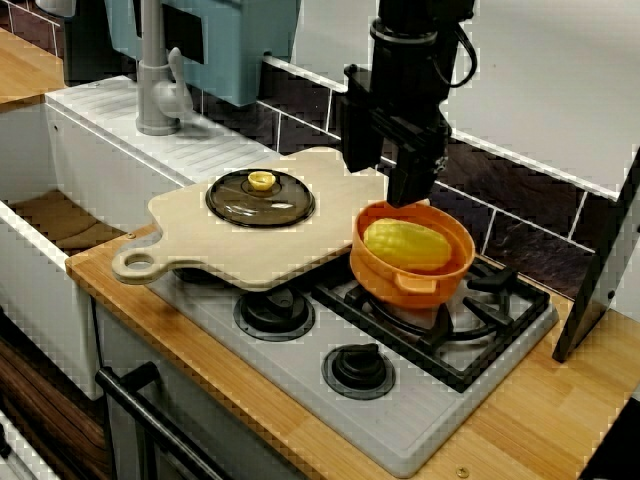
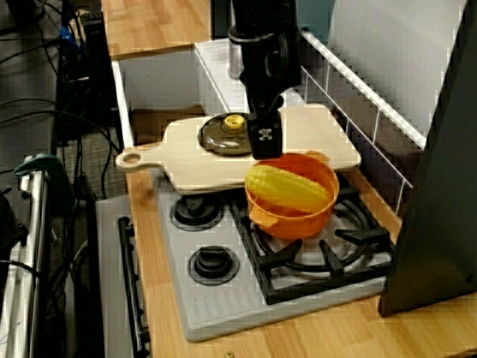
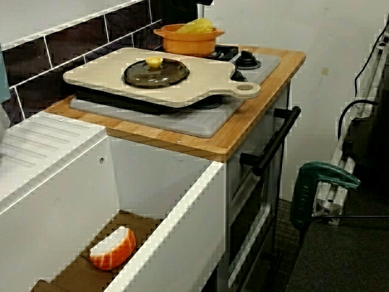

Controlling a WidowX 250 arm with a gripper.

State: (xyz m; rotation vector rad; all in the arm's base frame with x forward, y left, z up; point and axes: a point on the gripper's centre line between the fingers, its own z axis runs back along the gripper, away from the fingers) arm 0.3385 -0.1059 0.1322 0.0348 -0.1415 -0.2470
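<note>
In the front view my black gripper (image 1: 382, 185) hangs just above the back rim of an orange pot (image 1: 412, 268) on the stove's rear burner. Its fingers stand apart with nothing between them. A yellow corn cob (image 1: 405, 245) lies inside the pot. The side view shows the gripper (image 2: 265, 146) over the pot's (image 2: 292, 212) far-left rim, with the corn (image 2: 287, 188) just below and to the right. In the low view from the sink end, the pot (image 3: 188, 41) and corn (image 3: 196, 26) sit at the back, and the gripper is cut off at the top.
A pale cutting board (image 1: 200, 240) lies over the left burners and carries a dark glass lid (image 1: 260, 200) with a yellow knob. A grey faucet (image 1: 155, 85) and a sink stand to the left. An orange-and-white toy piece (image 3: 112, 248) lies in the sink. A dark panel (image 2: 440, 186) leans at the right.
</note>
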